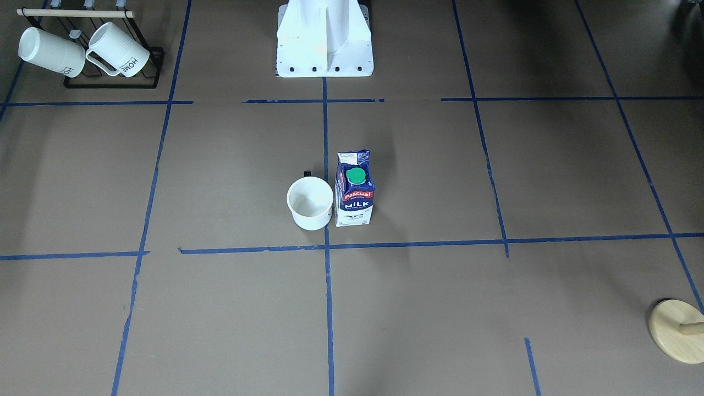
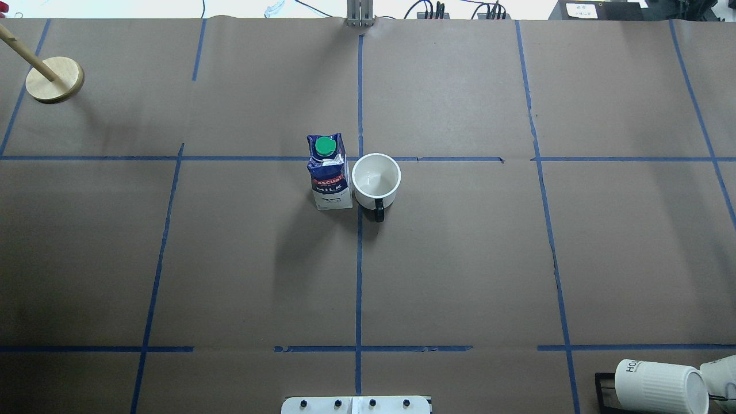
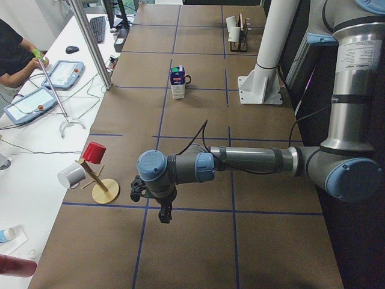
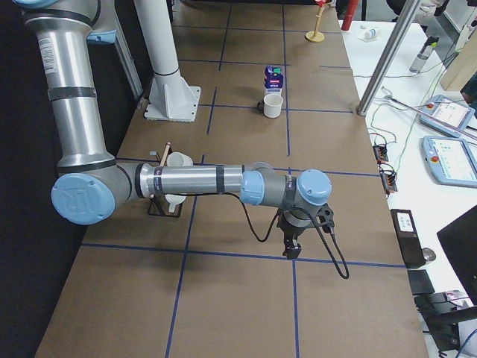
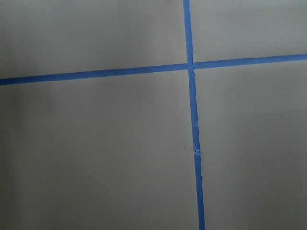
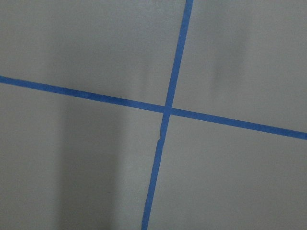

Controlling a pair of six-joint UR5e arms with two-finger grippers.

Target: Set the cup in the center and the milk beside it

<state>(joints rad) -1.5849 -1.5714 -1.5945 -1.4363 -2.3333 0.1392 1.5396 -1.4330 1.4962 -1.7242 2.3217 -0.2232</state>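
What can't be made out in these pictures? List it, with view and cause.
Left hand and right hand: open or shut cannot be told; each shows only in a side view, small.
Cup and milk: touching or apart unclear; the gap is too narrow in both top views.
Ribbed mugs: cut off by the overhead view's bottom-right corner.
Wooden stand: cut off by the front view's right edge.

cup (image 2: 376, 181) just beside center (image 2: 360, 158), milk (image 2: 330, 175) just left of cup

Left arm (image 3: 252, 159) and right arm (image 4: 186, 179): silver tubes, pale-blue joint caps, looping black cables (image 4: 254, 224); white bolted pedestal (image 1: 324, 38).
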